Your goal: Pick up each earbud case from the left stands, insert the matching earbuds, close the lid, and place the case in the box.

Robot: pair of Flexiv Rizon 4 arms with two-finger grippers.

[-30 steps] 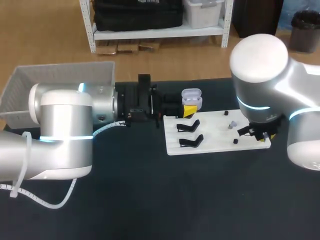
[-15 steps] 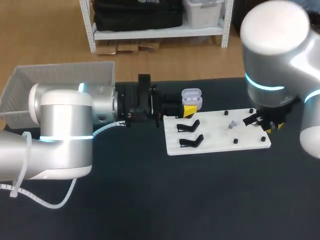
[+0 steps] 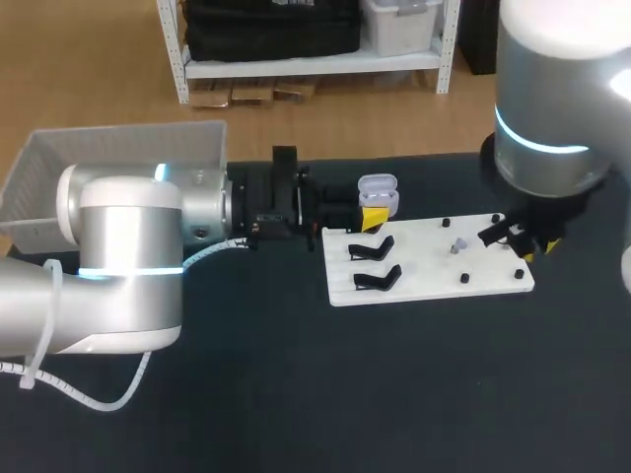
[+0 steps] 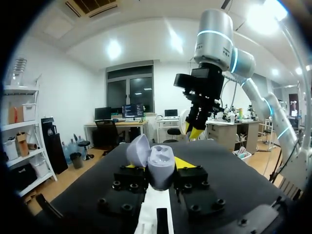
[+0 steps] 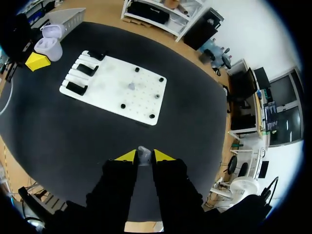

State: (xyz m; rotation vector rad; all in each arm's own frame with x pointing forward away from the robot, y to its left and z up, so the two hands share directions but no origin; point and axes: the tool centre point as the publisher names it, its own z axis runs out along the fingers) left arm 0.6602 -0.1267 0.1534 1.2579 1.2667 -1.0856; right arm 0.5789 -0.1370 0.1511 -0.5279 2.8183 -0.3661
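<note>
Left gripper (image 3: 371,219) clamps the open white plastic earbud case (image 3: 378,190); right gripper (image 5: 140,157), pinching 1 small grey earbud (image 5: 143,151), must next seat it inside.

I count one white board (image 3: 424,286) on the table and place everything else by it. Three black stands (image 5: 87,69) sit in a row along its left end, though the head view shows me only two. Four small black pegs (image 5: 123,105) dot its right part. That makes two for the buds: one earbud (image 3: 456,246) lying on the board among the pegs, a second earbud (image 5: 143,155) pinched in my right gripper (image 3: 521,243) by the board's right end. One case (image 3: 378,195), lid open, sits clamped in my left gripper (image 4: 161,168) just past the board's far left corner. One box (image 3: 118,148) stands well to the board's left.
</note>
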